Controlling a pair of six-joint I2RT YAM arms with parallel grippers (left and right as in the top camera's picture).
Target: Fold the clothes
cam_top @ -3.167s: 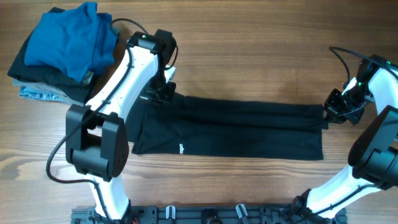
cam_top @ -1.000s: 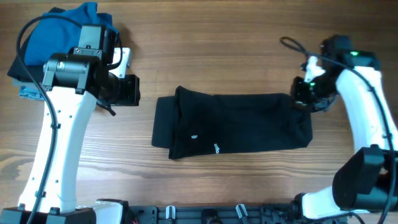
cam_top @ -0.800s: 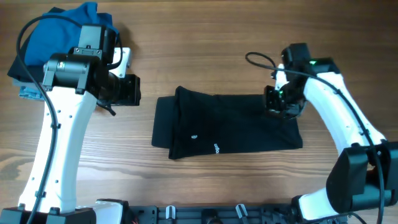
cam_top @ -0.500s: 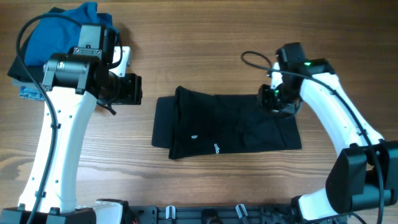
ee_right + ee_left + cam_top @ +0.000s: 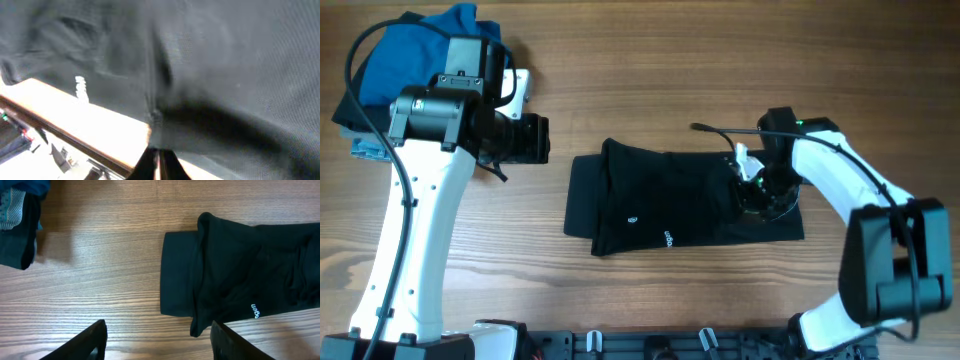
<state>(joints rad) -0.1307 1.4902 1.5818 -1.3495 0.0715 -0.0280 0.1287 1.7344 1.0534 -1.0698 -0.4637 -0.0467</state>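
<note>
The clothes are a black shirt (image 5: 670,200) lying as a folded strip across the middle of the wooden table, small white logos (image 5: 667,238) facing up. In the left wrist view the shirt (image 5: 235,275) shows its left end with a thick fold. My left gripper (image 5: 534,140) hangs open above bare wood left of the shirt, its fingers (image 5: 95,340) wide apart and holding nothing. Over the shirt's right end, my right gripper (image 5: 760,190) is pressed low. In the right wrist view its tips (image 5: 158,159) are shut on a fold of the black fabric (image 5: 210,65), which fills the blurred frame.
A pile of folded garments sits at the back left corner, bright blue (image 5: 430,60) on top and pale blue-grey (image 5: 370,150) beneath; its edge (image 5: 15,225) shows in the left wrist view. A black rail (image 5: 650,345) runs along the table's front edge.
My right gripper has moved left from the shirt's far right end onto the shirt, pulling that end inward so the strip is shorter. The left arm has risen off the shirt.
</note>
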